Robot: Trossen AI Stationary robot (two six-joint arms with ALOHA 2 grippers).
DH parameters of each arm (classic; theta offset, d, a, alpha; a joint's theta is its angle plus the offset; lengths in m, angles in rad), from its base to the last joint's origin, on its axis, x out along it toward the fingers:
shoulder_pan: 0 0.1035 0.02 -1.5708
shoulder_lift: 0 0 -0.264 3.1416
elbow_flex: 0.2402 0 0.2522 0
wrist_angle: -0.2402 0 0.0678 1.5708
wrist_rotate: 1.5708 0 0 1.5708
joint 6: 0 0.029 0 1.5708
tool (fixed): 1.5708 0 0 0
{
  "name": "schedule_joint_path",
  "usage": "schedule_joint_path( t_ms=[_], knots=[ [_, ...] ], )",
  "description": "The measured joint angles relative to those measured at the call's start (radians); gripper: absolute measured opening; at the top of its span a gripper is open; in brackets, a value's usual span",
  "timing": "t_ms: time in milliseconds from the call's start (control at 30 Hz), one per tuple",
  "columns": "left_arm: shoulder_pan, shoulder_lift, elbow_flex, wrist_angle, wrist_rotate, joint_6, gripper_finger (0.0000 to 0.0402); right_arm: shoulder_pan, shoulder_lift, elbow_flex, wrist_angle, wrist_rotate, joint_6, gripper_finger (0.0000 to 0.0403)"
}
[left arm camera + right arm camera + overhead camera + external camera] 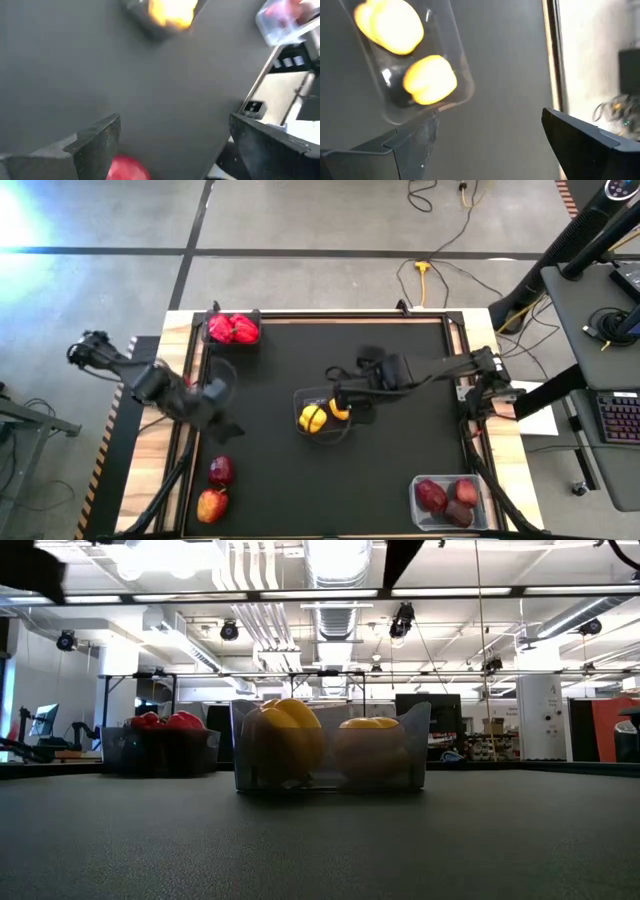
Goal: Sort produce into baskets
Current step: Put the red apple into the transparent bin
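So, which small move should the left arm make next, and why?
Probably it should lower the left end effector onto the nearer apple. Its fingers are open and empty, and the left wrist view shows a red fruit just under them. Two apples lie loose on the mat, while the clear basket at the front right corner already holds apples. The right end effector, open, is at the basket of yellow peppers.

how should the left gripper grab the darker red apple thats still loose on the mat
Take the dark red apple across its round middle, coming straight down from above. The other apple sits close on one side, so set the left gripper fingers on the two free sides.
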Motion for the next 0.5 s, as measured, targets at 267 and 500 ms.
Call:
schedule_joint_path(
  t_ms=[267,500],
  knots=[
    [-0.146,0.286,0.0,0.0,0.162,-0.388,0.0352,-0.069,0.0,0.003,0.023,-0.003,-0.265,0.0345],
    [-0.171,0.481,0.0,-0.001,0.382,-0.467,0.0352,-0.077,0.0,0.003,0.019,-0.012,-0.296,0.0343]
  ],
)
